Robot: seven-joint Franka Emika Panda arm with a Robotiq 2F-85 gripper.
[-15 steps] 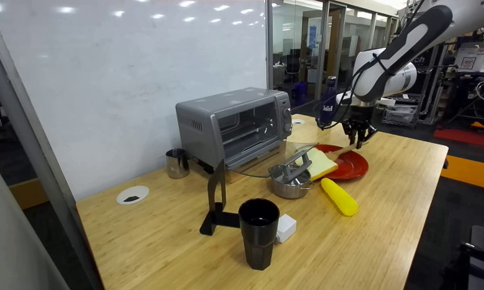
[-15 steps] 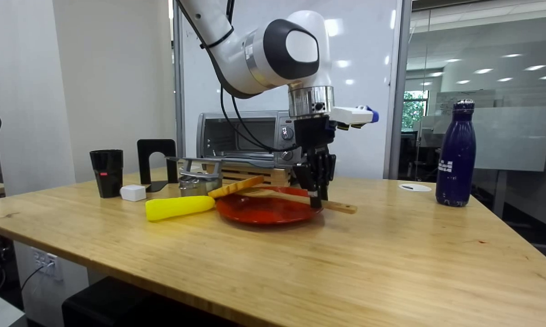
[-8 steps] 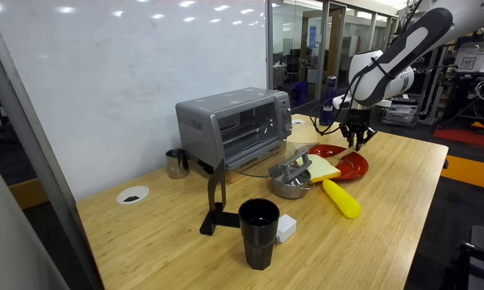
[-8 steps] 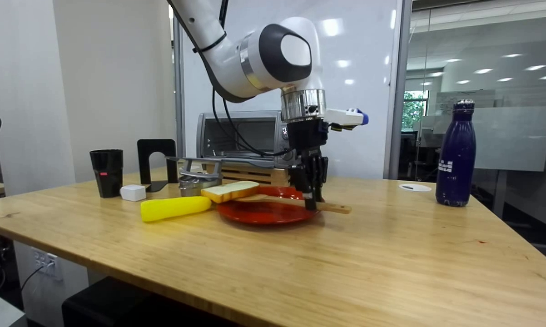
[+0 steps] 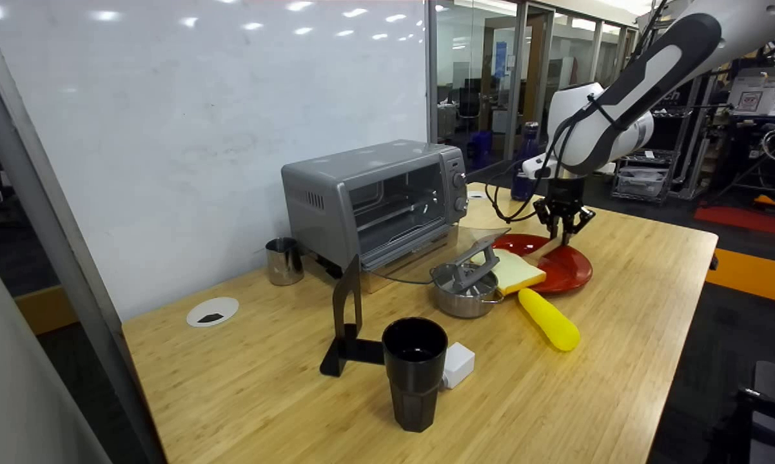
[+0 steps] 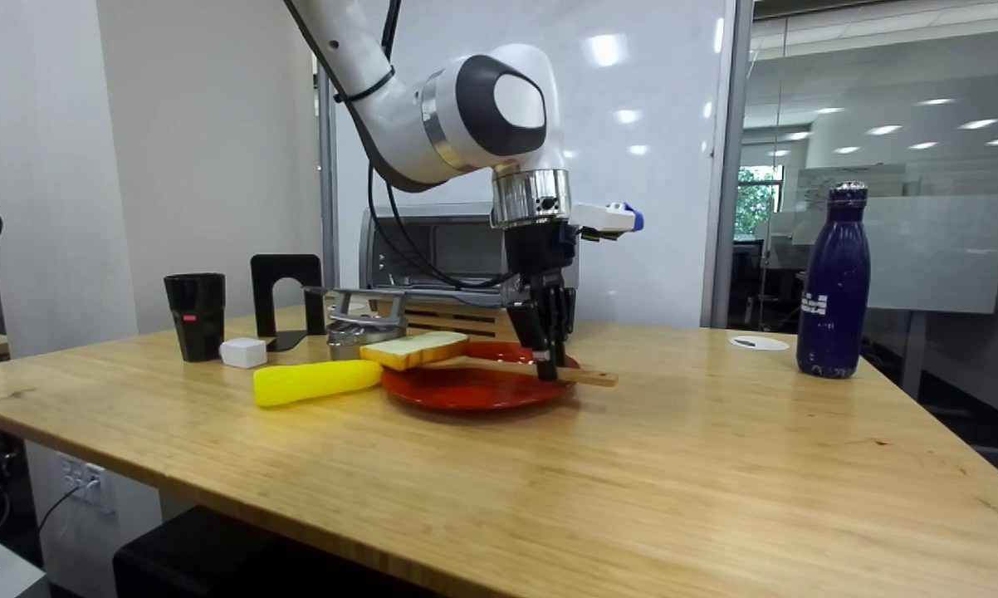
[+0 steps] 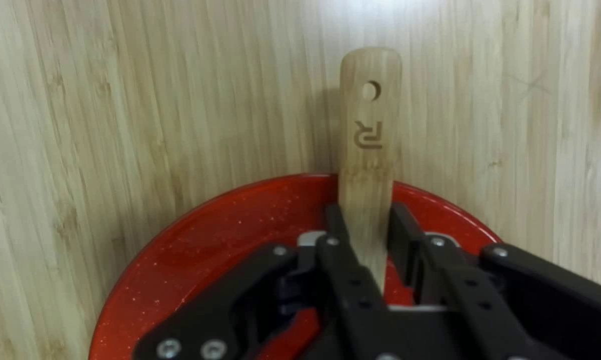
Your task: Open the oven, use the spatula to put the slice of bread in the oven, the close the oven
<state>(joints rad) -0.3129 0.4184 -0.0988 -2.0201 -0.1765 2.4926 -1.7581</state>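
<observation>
The bread (image 5: 513, 269) straddles the rim of the plate (image 5: 571, 274); the gripper (image 7: 364, 217) pinches the spatula (image 7: 368, 160) by its handle. Best ease it under flat — a hard push could shove the bread at the pot (image 5: 466, 304). The oven (image 5: 316, 222), door down, holds a rack (image 5: 387, 218); the pot's contents are hidden.

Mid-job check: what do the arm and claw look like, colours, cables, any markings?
The arm is white with dark grey panels and a silver ring near its end. Black cables run along it, and a black strap circles it. A white block with a blue end sits near the ring. The claw is mostly black, with jointed fingers and silver screws. No lettering is legible on the arm or claw.
</observation>
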